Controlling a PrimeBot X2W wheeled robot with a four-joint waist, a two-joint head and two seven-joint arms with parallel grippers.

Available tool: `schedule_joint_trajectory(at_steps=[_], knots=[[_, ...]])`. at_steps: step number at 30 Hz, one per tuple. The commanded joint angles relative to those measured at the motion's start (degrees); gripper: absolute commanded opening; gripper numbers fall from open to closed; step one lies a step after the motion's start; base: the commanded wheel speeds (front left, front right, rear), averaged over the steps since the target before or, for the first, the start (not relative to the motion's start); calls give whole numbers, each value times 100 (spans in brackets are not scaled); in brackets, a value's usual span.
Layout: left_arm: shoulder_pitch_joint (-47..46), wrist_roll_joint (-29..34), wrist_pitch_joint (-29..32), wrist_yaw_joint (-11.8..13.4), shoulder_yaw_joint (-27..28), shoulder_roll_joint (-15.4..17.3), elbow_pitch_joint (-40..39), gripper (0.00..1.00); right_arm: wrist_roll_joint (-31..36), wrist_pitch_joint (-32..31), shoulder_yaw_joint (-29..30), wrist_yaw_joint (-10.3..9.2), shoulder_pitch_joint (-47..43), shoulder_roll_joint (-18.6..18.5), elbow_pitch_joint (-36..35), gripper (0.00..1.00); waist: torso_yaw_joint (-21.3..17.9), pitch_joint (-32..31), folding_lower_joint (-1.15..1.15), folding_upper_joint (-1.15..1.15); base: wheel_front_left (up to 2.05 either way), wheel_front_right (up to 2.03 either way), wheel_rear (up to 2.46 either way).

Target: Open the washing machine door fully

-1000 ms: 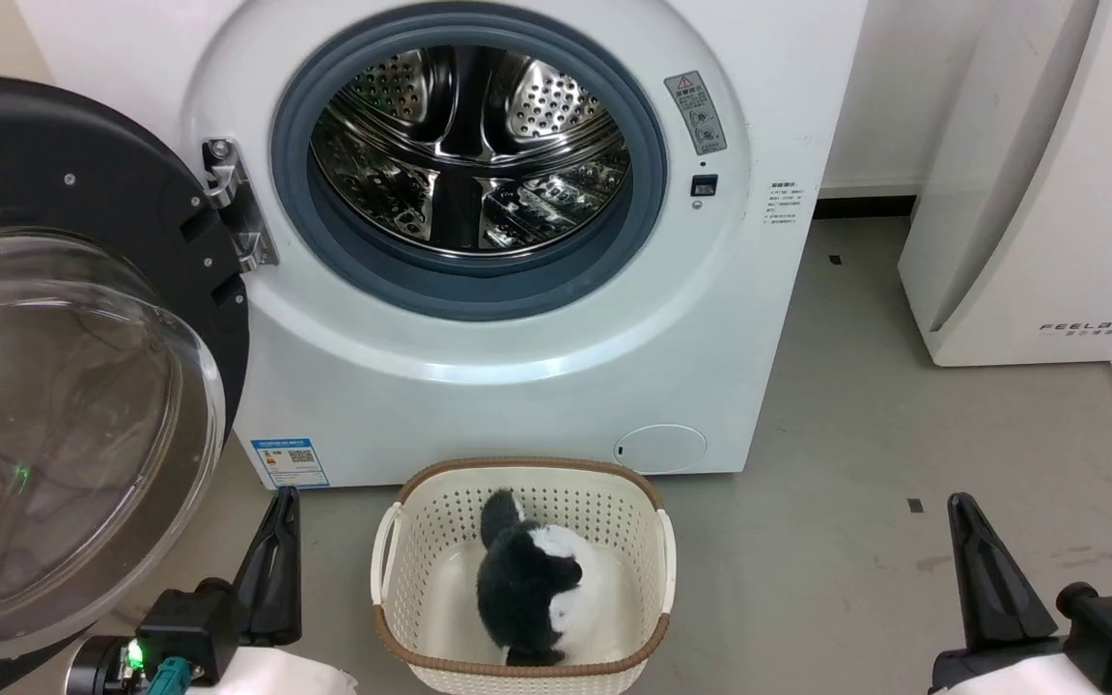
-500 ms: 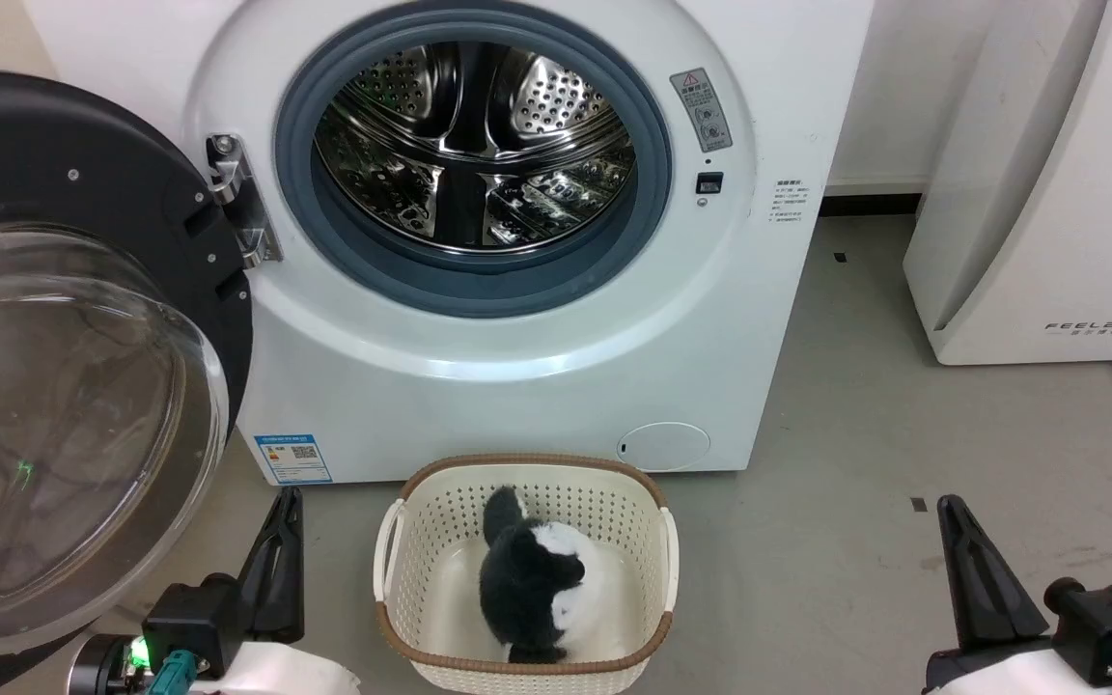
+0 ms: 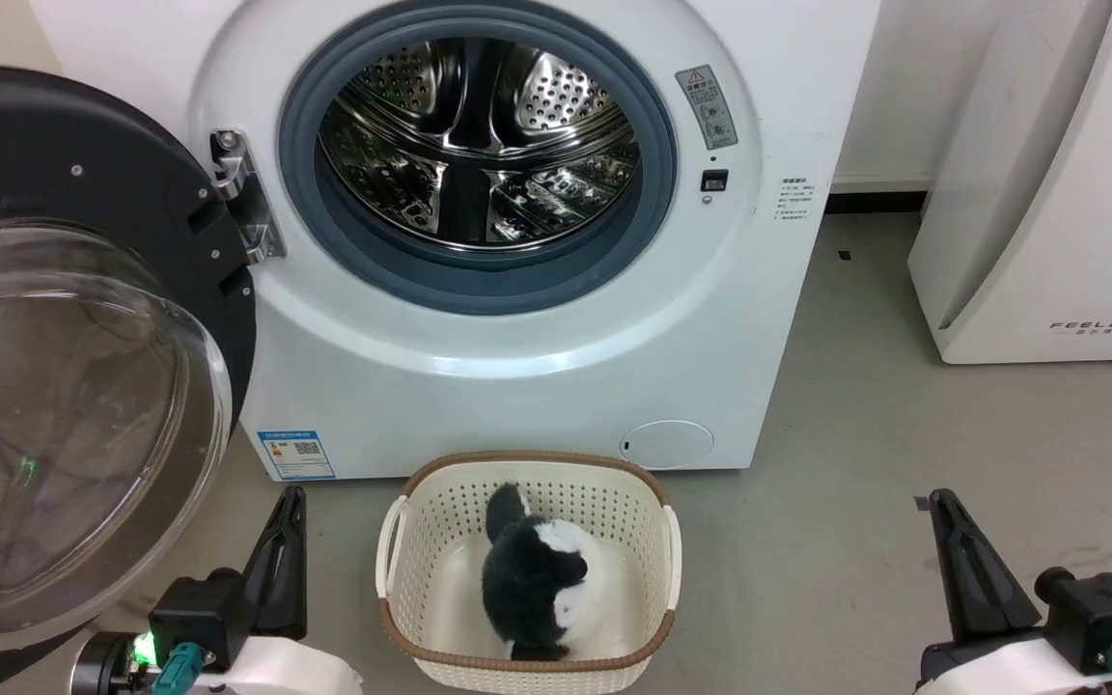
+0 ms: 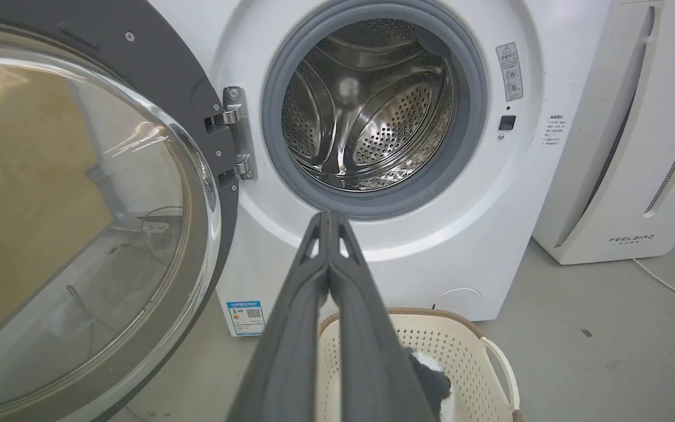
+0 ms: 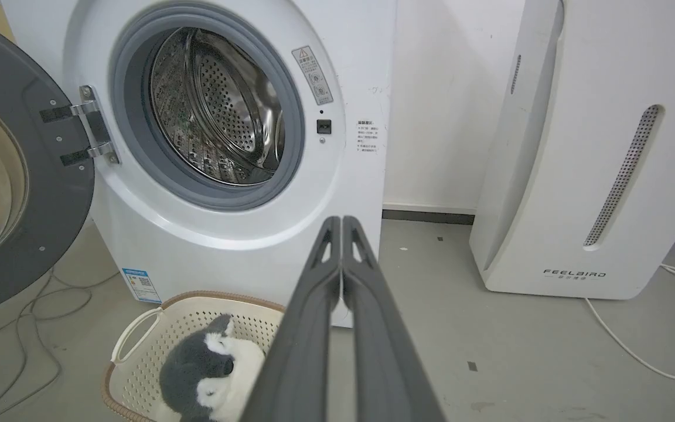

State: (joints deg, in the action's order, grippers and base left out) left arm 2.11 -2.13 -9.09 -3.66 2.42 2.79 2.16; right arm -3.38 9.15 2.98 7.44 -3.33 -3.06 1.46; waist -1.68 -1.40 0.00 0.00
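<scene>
- The left claw (image 3: 292, 498) is clenched on nothing, its fingers pressed together.
- The right claw (image 3: 942, 502) is clenched and empty too.
- The washing machine door (image 3: 83, 164) stands wide open, above and left of the left claw and clear of it.
- The washing machine (image 3: 537, 386) faces both claws.
- A basket (image 3: 400, 541) holding a plush toy (image 3: 527, 579) sits between the claws.

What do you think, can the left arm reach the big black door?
Probably yes. The left gripper, shut, sits low beside the open washing machine door, with nothing between them. The laundry basket is off to its other side.
</scene>
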Motion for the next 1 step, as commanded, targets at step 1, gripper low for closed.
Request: schedule_joint_trajectory(at_steps=[1], knots=[[-72,33,28,35,-12,4,-28,0,60,-31,-25,2,76,7,-31,0,4,3,0,0,0,0,0]])
